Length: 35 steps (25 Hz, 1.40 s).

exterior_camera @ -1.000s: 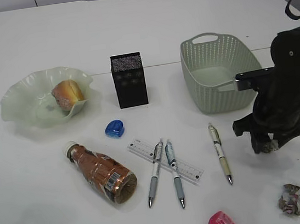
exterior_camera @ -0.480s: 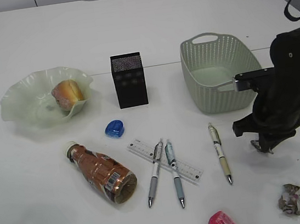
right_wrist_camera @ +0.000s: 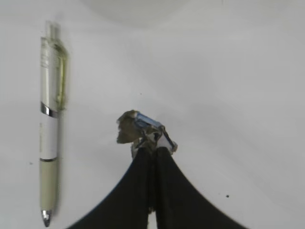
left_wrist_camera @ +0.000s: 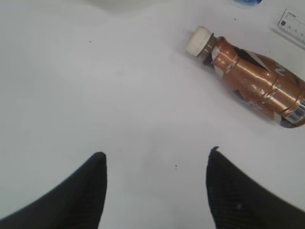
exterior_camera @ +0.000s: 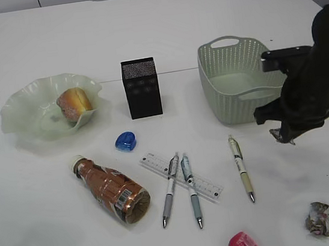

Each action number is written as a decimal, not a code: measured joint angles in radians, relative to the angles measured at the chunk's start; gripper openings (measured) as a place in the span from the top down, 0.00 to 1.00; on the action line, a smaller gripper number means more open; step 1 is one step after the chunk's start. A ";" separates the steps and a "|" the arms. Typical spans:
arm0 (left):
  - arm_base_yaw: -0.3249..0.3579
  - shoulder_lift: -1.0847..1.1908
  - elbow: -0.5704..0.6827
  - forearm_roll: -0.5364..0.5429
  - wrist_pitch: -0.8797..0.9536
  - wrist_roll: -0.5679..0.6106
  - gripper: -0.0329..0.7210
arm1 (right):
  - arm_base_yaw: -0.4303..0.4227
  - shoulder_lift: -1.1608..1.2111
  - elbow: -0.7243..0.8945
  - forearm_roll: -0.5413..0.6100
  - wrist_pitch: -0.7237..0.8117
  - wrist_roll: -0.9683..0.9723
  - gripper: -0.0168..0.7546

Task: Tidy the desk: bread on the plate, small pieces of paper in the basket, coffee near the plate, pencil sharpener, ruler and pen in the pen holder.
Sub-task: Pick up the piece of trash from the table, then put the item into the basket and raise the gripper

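My fingers (left_wrist_camera: 71,195) stood apart over the bare white table (left_wrist_camera: 95,95), holding nothing. A brown coffee bottle (left_wrist_camera: 252,81) lay on its side at upper right, white cap pointing up and to the left; a ruler's corner (left_wrist_camera: 293,26) showed beyond it.

The table (exterior_camera: 140,29) is white. The basket (exterior_camera: 238,80) is pale green with little holes. The pen holder (exterior_camera: 142,88) is black. One sharpener (exterior_camera: 126,141) is blue, one sharpener (exterior_camera: 243,245) is pink. The bottle (exterior_camera: 112,188) is shiny brown.
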 joint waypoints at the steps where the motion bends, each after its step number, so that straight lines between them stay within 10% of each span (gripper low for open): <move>1: 0.000 0.000 0.000 0.000 -0.003 0.000 0.32 | 0.000 -0.023 0.000 0.012 -0.008 -0.003 0.99; 21: 0.000 0.000 0.000 -0.012 -0.022 -0.002 0.32 | 0.000 0.109 -0.362 0.060 -0.094 -0.002 0.98; 30: 0.000 0.000 0.000 -0.015 -0.022 -0.002 0.32 | 0.000 0.139 -0.389 0.035 -0.073 0.000 0.38; 35: 0.000 0.000 0.000 -0.015 -0.022 -0.002 0.32 | 0.000 0.121 -0.389 0.035 0.058 0.000 0.29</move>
